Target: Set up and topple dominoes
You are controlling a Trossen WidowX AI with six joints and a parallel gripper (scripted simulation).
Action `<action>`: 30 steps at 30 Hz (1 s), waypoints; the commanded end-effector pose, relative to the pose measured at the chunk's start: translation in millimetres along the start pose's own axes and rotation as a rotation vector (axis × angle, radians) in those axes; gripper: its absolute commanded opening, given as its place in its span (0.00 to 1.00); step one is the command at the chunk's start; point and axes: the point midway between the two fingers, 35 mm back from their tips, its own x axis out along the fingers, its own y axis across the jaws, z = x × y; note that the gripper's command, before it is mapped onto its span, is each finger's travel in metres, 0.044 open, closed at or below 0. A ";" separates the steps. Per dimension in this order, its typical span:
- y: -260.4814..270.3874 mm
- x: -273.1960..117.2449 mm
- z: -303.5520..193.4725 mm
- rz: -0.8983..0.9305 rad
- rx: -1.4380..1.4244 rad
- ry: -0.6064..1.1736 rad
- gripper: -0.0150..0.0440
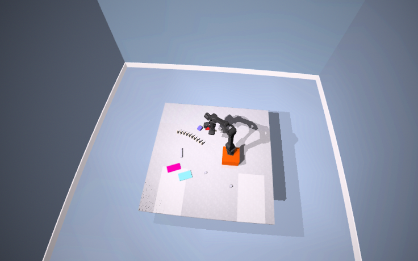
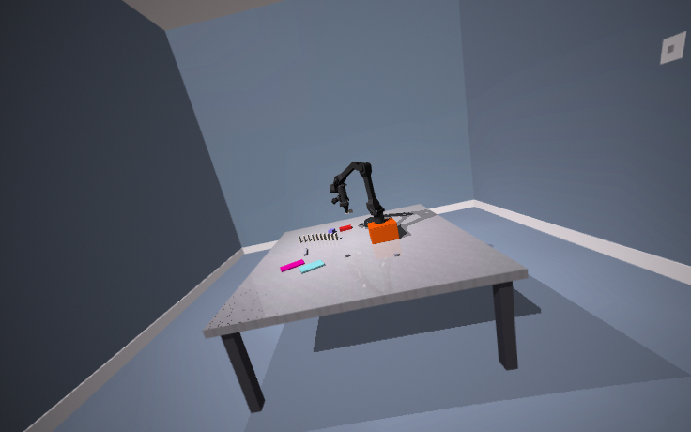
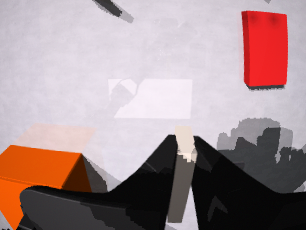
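Note:
A curved row of several dominoes (image 1: 192, 136) (image 2: 319, 237) stands upright on the table, evenly spaced. My gripper (image 3: 182, 142) (image 2: 348, 210) is shut on a beige domino (image 3: 182, 175) and holds it above the table, to the right of the row's right end in the top and exterior views. In the wrist view the held domino runs lengthwise between the two black fingers, its pale end showing at the tips. In the top view the arm hides most of the gripper and the held domino. No other loose domino can be made out for certain.
A red block (image 1: 207, 128) (image 2: 345, 228) (image 3: 266, 49) and a purple block (image 1: 200, 127) (image 2: 331, 231) lie behind the row. A grey bar (image 1: 182, 152) (image 2: 306, 251), magenta plate (image 1: 174, 167) (image 2: 292, 266), cyan plate (image 1: 185, 175) (image 2: 312, 267) and two small grey pieces lie in front.

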 end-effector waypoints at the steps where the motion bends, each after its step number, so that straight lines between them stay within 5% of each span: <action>1: 0.5 -0.1 -2.0 0.005 -0.037 -0.001 0.29; 30: -46.5 65.3 36.1 0.066 0.211 -0.602 0.29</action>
